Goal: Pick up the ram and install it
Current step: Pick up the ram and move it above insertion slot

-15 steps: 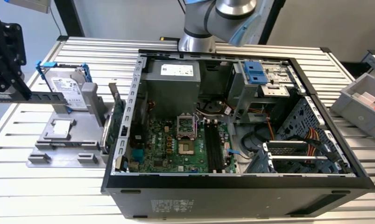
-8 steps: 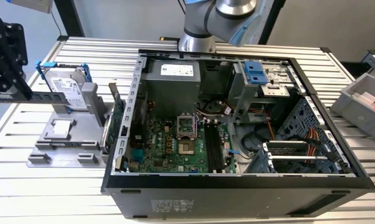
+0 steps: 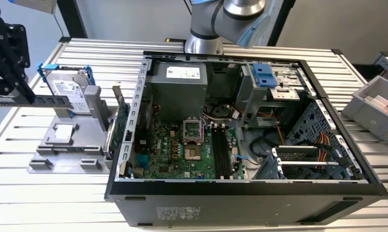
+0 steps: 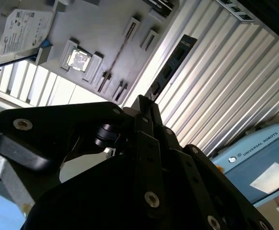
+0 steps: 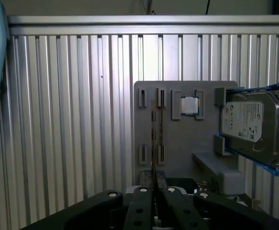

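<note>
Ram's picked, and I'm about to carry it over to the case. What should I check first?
1. Grip: end effector shut on the ram: ok.
2. Ram free of the grey fixture: ok, it is held in the air in the exterior view.
3. Case open on the motherboard side: ok.
4. Memory slots empty: ok, they look bare.
5. Slot latches open: cannot tell.
6. Ram notch matching the slot key: cannot tell.
</note>
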Controlling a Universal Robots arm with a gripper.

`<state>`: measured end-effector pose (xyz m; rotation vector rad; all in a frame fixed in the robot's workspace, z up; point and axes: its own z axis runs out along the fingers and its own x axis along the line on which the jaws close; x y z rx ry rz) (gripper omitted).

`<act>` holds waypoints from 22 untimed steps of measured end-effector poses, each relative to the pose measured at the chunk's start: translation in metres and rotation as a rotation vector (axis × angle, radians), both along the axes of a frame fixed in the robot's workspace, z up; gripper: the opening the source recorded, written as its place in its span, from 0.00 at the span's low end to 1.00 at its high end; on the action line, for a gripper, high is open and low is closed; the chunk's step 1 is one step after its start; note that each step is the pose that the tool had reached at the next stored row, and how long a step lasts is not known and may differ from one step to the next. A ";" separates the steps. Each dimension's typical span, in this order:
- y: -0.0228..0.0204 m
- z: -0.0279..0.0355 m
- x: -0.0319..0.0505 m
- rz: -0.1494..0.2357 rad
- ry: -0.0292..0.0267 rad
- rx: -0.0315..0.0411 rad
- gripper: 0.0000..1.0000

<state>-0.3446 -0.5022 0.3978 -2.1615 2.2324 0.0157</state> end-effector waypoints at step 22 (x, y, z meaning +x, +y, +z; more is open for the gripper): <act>0.0000 0.0000 0.0218 0.000 0.0001 0.0000 0.00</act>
